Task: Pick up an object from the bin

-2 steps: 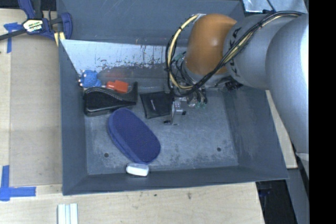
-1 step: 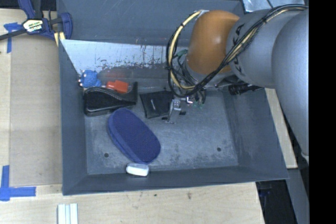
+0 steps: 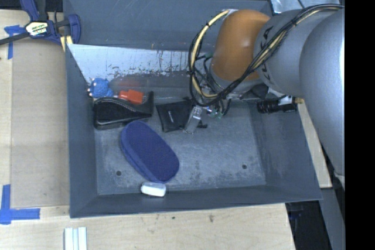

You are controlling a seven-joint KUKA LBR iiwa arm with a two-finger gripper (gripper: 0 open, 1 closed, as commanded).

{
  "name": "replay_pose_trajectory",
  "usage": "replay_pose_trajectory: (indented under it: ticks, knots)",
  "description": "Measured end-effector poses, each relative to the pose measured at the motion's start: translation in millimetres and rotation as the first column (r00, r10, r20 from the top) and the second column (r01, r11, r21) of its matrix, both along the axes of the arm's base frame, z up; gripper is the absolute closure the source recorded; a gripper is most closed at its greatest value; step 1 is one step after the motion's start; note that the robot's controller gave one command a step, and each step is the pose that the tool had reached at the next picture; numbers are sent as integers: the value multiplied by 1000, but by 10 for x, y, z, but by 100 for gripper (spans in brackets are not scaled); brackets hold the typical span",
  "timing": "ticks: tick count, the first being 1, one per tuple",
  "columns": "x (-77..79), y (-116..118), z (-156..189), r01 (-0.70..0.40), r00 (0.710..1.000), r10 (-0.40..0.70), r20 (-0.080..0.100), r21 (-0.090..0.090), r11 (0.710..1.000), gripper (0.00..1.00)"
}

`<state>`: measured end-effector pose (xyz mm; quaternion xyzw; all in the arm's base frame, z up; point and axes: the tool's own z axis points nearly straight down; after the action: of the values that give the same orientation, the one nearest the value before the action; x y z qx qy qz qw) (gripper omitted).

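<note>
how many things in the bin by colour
blue: 2, dark blue oval fabric pouch, small blue lump
black: 3, curved black plastic tool, flat black square piece, black pen-like stick
orange: 1, small orange block
white: 1, small white oblong
total: 7

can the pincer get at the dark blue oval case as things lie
Probably yes: the dark blue oval case lies uncovered on the bin floor, with bare floor between it and the pincer.

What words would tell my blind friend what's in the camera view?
The gripper sits low in a grey bin, beside a small black block. A blue oval case, a black tool and a white piece lie nearby.
</note>
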<state>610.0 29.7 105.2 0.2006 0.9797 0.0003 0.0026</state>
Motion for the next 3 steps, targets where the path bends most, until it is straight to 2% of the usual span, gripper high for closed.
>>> replay_pose_trajectory:
  ticks: [1, 2, 3]
  knots:
    - [-21, 91, -354, 123, 992, -123, -3, 1, 992, 0]
    - [-11, 88, -344, 119, 993, -119, -1, 0, 993, 0]
    - [-8, 89, -338, 119, 993, -119, 0, 1, 993, 100]
